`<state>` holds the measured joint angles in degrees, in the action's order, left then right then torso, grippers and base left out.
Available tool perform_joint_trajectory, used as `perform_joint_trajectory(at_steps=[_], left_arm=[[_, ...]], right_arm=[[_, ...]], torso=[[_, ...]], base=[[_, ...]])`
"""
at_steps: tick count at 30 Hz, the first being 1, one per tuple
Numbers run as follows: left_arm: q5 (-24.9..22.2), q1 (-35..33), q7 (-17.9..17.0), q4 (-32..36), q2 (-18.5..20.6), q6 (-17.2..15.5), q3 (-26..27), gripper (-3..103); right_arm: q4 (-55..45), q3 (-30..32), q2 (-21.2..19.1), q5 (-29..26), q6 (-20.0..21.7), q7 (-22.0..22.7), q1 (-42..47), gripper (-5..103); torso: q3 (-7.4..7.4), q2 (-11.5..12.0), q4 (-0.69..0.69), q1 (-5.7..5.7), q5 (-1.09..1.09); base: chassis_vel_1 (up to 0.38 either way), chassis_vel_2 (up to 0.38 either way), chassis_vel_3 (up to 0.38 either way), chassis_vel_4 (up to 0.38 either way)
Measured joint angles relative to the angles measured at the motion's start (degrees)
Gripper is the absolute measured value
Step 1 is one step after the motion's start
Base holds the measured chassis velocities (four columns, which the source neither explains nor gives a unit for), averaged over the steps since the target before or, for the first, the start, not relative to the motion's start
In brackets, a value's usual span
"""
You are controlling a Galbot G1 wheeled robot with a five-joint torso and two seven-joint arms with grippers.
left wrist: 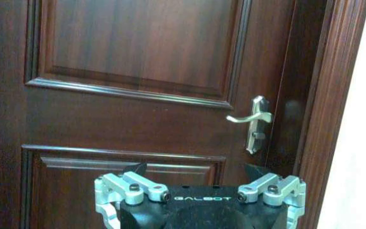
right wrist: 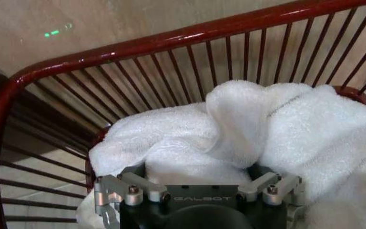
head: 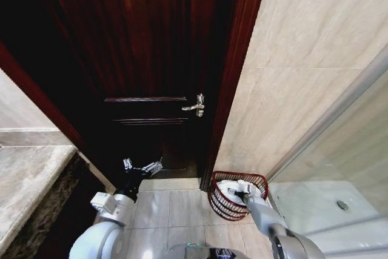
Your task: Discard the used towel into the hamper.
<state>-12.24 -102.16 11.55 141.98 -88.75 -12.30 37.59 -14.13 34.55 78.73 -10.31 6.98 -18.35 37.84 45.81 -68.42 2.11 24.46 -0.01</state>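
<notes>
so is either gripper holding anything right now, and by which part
The left gripper is open and empty, facing the door. The right gripper is down in the hamper against the towel; it is open and not gripping.

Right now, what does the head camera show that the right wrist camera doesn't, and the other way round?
Head camera alone: the dark door with its handle, and the left hand open, raised before it. Right wrist camera alone: a close look at the towel's folds and the bars' inner side. Both: the right hand inside the hamper, open around the white towel.
</notes>
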Motion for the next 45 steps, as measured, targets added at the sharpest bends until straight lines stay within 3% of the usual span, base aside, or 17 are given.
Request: perform_joint_trajectory(at_steps=[6,10,13,14,18,19,21,24,26,28,31,37,45], left_arm=[[0.0,0.0,0.0,0.0,0.0,0.0,0.0,100],[0.0,0.0,0.0,0.0,0.0,0.0,0.0,100],[0.0,0.0,0.0,0.0,0.0,0.0,0.0,100],[0.0,0.0,0.0,0.0,0.0,0.0,0.0,100],[0.0,0.0,0.0,0.0,0.0,0.0,0.0,100],[0.0,0.0,0.0,0.0,0.0,0.0,0.0,100],[0.0,0.0,0.0,0.0,0.0,0.0,0.0,100],[0.0,0.0,0.0,0.0,0.0,0.0,0.0,100],[0.0,0.0,0.0,0.0,0.0,0.0,0.0,100],[0.0,0.0,0.0,0.0,0.0,0.0,0.0,100],[0.0,0.0,0.0,0.0,0.0,0.0,0.0,100],[0.0,0.0,0.0,0.0,0.0,0.0,0.0,100],[0.0,0.0,0.0,0.0,0.0,0.0,0.0,100]], right_arm=[[-6.2,-1.6,-0.7,-1.0,0.0,-2.6,2.5,100],[-12.3,-2.3,-2.0,0.6,-4.9,-5.4,6.9,100],[-26.0,-2.3,-3.6,1.9,-5.1,-5.6,15.2,100],[-26.0,-2.3,-3.6,1.9,-5.1,-5.6,15.2,100],[-48.6,-1.6,-5.6,0.4,-0.9,-2.3,27.8,100],[-48.6,-1.6,-5.6,0.4,-0.9,-2.3,27.8,100],[-60.9,-0.4,-5.7,-1.0,-0.9,0.9,36.0,100],[-68.3,0.5,-5.0,-0.9,-3.5,3.4,41.1,100],[-78.8,1.6,-3.0,-0.4,-7.2,7.4,47.5,100],[-79.9,1.8,-2.7,-0.4,-7.5,7.9,48.2,100],[-91.4,3.4,1.7,1.9,-11.8,10.9,54.7,100],[-105.0,3.5,6.6,6.0,-14.9,12.9,62.4,100],[-112.5,1.6,9.4,10.2,-17.2,13.3,66.5,100]], torso=[[0.02,0.0,0.0,0.01,0.04],[0.02,0.0,0.0,0.01,0.05],[0.02,0.0,0.0,0.01,0.06],[0.02,0.0,0.0,0.01,0.06],[0.01,0.0,0.01,0.01,0.02],[0.01,0.0,0.01,0.01,0.02],[0.01,0.0,-0.01,0.01,0.01],[0.01,0.0,-0.02,0.01,0.01],[0.0,0.0,0.0,0.0,0.0],[0.0,0.0,0.0,0.0,0.01],[0.01,0.0,0.0,0.0,0.0],[0.01,0.0,0.0,0.0,0.01],[0.01,0.0,0.01,0.01,0.01]], base=[[0.0,0.0,0.0,0.0],[0.0,0.0,0.0,0.0],[0.0,0.0,0.0,0.0],[0.0,0.0,0.0,0.0],[0.0,0.0,0.0,0.0],[0.0,0.0,0.0,0.0],[0.0,0.0,0.0,0.0],[0.0,0.0,0.0,0.0],[0.0,0.0,0.0,0.0],[0.0,0.0,0.0,0.0],[0.0,0.0,0.0,0.0],[0.0,0.0,0.0,0.0],[0.0,0.0,0.0,0.0]])
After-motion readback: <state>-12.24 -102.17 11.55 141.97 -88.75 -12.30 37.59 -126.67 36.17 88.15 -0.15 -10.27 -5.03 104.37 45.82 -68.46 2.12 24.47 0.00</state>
